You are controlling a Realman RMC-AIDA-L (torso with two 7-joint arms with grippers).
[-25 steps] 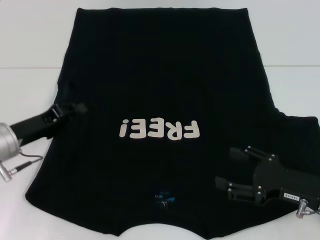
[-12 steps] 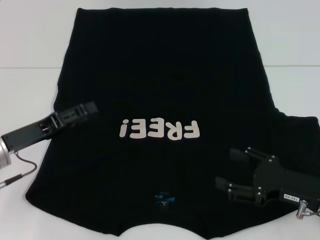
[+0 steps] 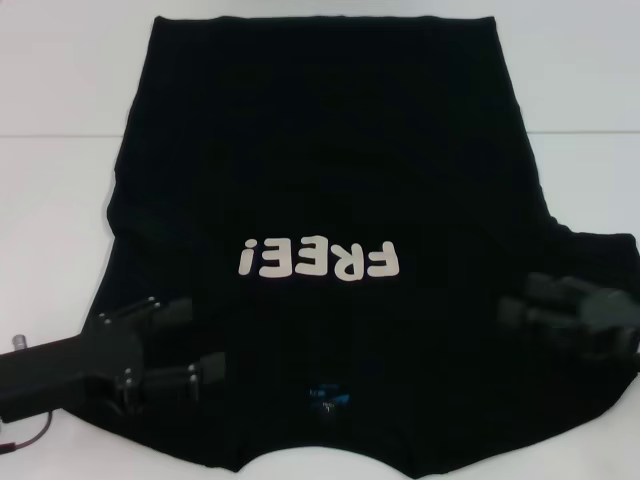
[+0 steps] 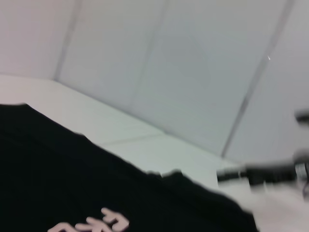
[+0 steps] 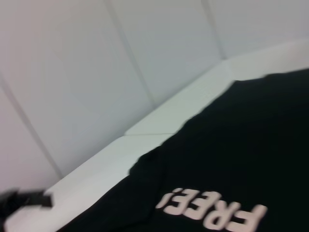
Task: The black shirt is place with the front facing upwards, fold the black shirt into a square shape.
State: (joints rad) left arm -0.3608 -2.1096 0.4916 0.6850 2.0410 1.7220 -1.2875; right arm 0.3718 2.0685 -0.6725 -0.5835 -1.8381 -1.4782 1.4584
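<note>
Head view: black shirt (image 3: pixel 330 180) under both hands.

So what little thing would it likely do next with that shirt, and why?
Probably lower the right tool onto the cloth and pinch it. The large black cotton shirt with white FREE! lettering lies flat, only its left sleeve folded in. The left tool hangs open over its near left shoulder part, and the right tool sits over the near right sleeve side, with no cloth visibly held.

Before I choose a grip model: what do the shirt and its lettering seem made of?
The black shirt looks like soft matte knit cloth, probably cotton: it lies limp and flat, without shine. The "FREE!" lettering looks like a smooth white print, crisp-edged, possibly vinyl or ink.
</note>
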